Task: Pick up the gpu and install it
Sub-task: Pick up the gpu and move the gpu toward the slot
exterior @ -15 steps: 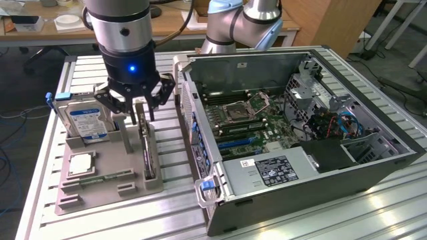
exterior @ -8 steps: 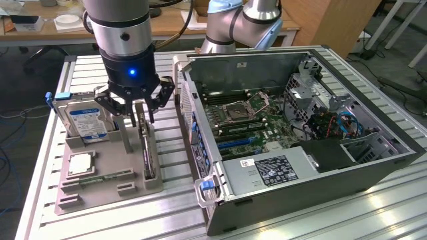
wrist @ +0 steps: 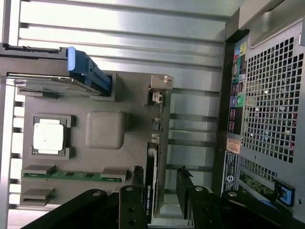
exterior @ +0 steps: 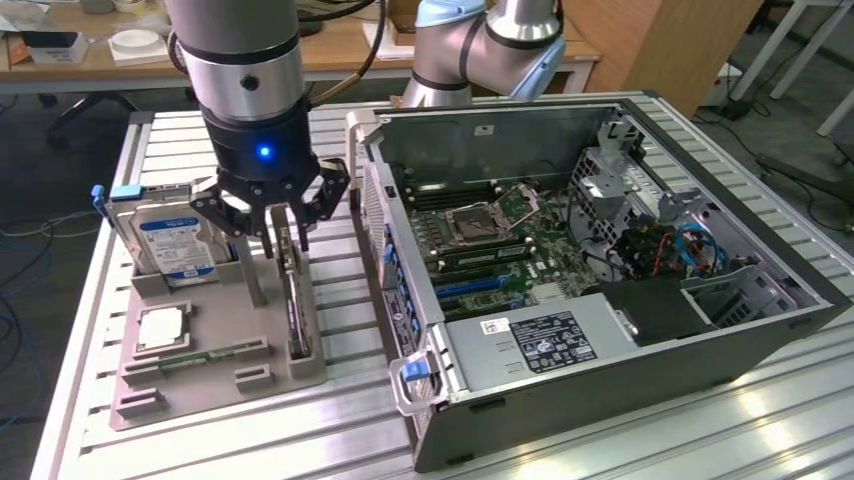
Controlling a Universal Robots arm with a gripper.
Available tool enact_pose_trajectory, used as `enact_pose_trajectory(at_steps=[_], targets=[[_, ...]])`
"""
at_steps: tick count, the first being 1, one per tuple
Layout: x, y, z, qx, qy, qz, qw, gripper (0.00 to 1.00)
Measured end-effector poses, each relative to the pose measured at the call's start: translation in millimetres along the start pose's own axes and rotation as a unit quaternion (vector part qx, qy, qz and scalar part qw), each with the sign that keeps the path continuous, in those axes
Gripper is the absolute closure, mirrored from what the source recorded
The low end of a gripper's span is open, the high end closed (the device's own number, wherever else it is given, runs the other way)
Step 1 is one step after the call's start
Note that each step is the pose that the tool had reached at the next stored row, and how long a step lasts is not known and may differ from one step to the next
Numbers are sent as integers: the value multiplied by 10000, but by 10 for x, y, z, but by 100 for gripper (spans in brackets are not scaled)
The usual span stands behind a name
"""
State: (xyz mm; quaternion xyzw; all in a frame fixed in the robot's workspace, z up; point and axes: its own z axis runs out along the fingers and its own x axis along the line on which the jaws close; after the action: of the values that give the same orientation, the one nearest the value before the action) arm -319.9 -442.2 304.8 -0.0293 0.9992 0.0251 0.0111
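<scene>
The gripper (exterior: 287, 240) straddles the gpu (exterior: 296, 300) with jaws apart, one side clear of the card. The gpu stands on edge in the grey holder (exterior: 200, 375), beside the computer case (exterior: 561, 425). The print on the hard drive's (exterior: 174, 245) blue-white label is unreadable.

Hard drive (exterior: 171, 245) and computer case (exterior: 390, 215) flank the upright gpu (exterior: 299, 318)

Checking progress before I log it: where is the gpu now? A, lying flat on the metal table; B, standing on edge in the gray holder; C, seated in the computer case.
B: the gpu stands on edge in the gray holder, beneath the tool.
</scene>
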Motion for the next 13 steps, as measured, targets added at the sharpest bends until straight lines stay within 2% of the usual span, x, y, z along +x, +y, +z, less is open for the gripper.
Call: enact_pose_trajectory(at_steps=[13], targets=[[8, -31, 109, 2, -5, 86, 10000, 58]])
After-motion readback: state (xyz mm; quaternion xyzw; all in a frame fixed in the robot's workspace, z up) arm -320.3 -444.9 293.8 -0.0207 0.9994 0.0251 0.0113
